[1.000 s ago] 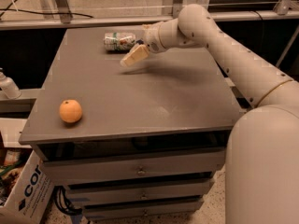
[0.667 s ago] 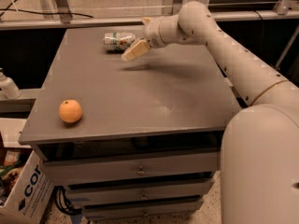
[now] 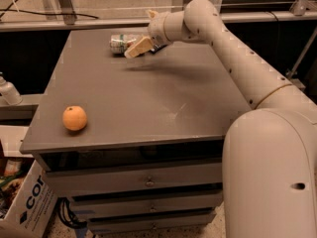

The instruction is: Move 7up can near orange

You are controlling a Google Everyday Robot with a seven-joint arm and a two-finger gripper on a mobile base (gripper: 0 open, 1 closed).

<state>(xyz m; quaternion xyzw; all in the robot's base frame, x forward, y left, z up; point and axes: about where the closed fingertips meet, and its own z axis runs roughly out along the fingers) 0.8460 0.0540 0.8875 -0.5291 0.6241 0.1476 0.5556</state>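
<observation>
Since a second ago the hand (image 3: 139,34) has drawn in toward the far edge of the counter (image 3: 148,98) and now sits just beside the 7up can (image 3: 119,42). The can and the orange (image 3: 75,118) lie where they did.

In the camera view the hand is open and holds nothing. One tan finger (image 3: 138,47) slants down by the can's right end and the other tip shows above the wrist. The can lies on its side near the back edge, well apart from the orange, which sits by the front-left corner.

The main risk, as I judge it, is the can rolling. It is on its side, so a finger nudging it before the jaws straddle it could push it leftward or off the back edge. A grip closed across the rounded side might also slip or dent the thin metal. Later, a can set down on its side beside the orange could roll into the fruit and send it off the nearby front edge.

The counter top is flat, grey and dull, with drawers (image 3: 148,180) beneath. A cardboard box (image 3: 22,205) stands on the floor at the left, and a pale bottle (image 3: 7,90) sits just past the counter's left side.
</observation>
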